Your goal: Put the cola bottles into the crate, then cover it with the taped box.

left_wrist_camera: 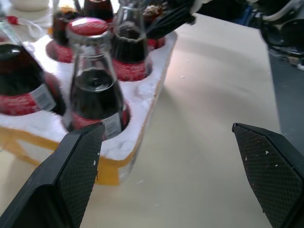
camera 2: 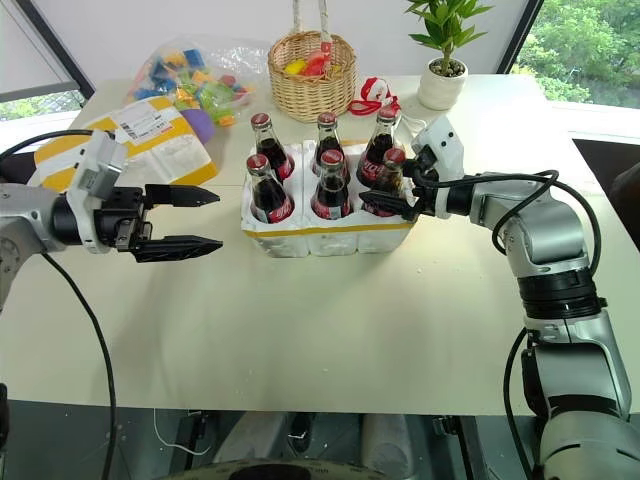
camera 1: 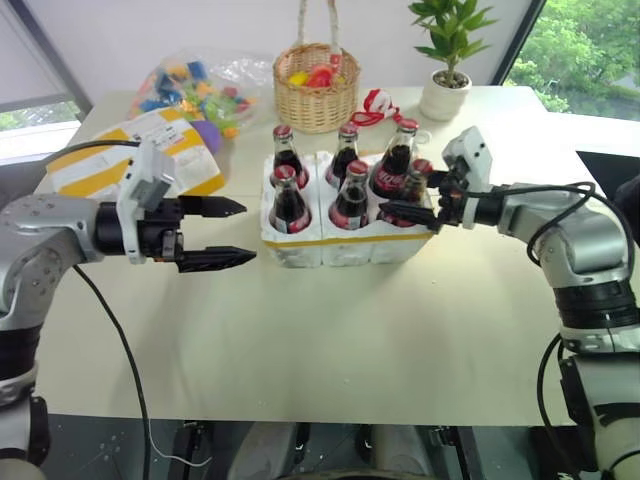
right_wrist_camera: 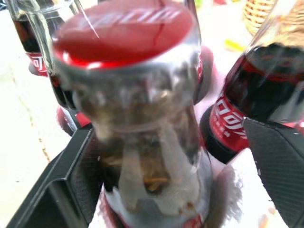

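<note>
Six cola bottles stand in the wells of the crate (camera 1: 340, 248), a white foam tray with a yellow tape band. My right gripper (camera 1: 408, 198) is open, its fingers on either side of the neck of the front right cola bottle (right_wrist_camera: 142, 118); one finger (right_wrist_camera: 280, 161) stands clear of the glass. My left gripper (camera 1: 246, 232) hangs open and empty just left of the crate, level with the front left bottle (left_wrist_camera: 95, 90). The taped box (camera 1: 100, 165), white with yellow stripes and a shipping label, lies at the table's far left behind my left arm.
Behind the crate stand a wicker basket (camera 1: 317, 90) with coloured items, a clear bag of toys (camera 1: 200, 85), a red ribbon (camera 1: 375, 105) and a potted plant (camera 1: 447, 85). Bare tabletop (camera 1: 330, 340) stretches from the crate to the near edge.
</note>
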